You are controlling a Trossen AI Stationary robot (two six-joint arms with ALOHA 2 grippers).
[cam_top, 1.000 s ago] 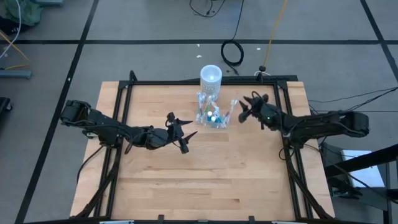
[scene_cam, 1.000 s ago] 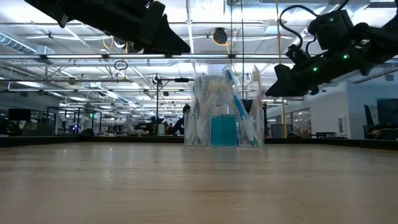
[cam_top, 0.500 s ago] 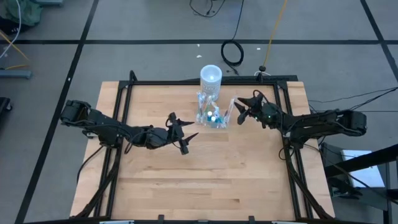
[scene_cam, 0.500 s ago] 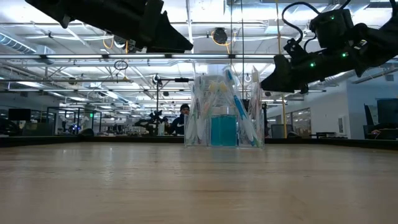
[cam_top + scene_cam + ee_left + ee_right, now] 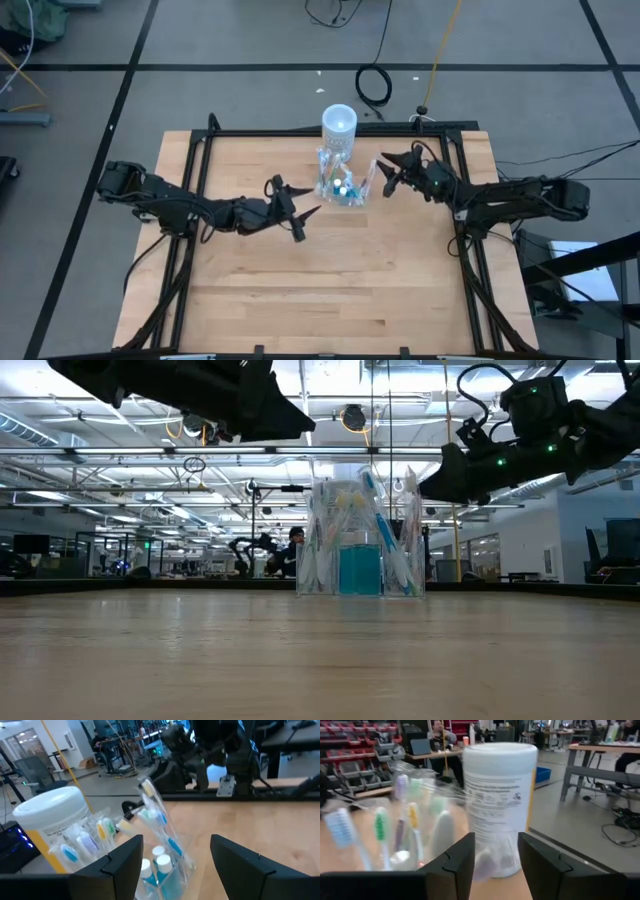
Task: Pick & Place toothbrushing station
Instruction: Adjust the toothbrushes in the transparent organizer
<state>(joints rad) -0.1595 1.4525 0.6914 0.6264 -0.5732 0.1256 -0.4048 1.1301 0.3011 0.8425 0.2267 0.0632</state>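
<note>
- High view: toothbrushing station point(image 5: 340, 186) upright on table point(image 5: 330, 290), touching white cylinder point(image 5: 338, 125) behind it.
- Left gripper point(image 5: 304, 214) just beside station, fingers apart, holding nothing.
- Right gripper point(image 5: 381, 176) beside station's other side, fingers apart, empty.
- Station's clear walls hard to make out.

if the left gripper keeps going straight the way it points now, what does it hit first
Most likely the clear container of toothbrushes: the left gripper, fingers open, frames it dead ahead. The white cylinder stands off to one side of that line. Depth is hard to judge.
</note>
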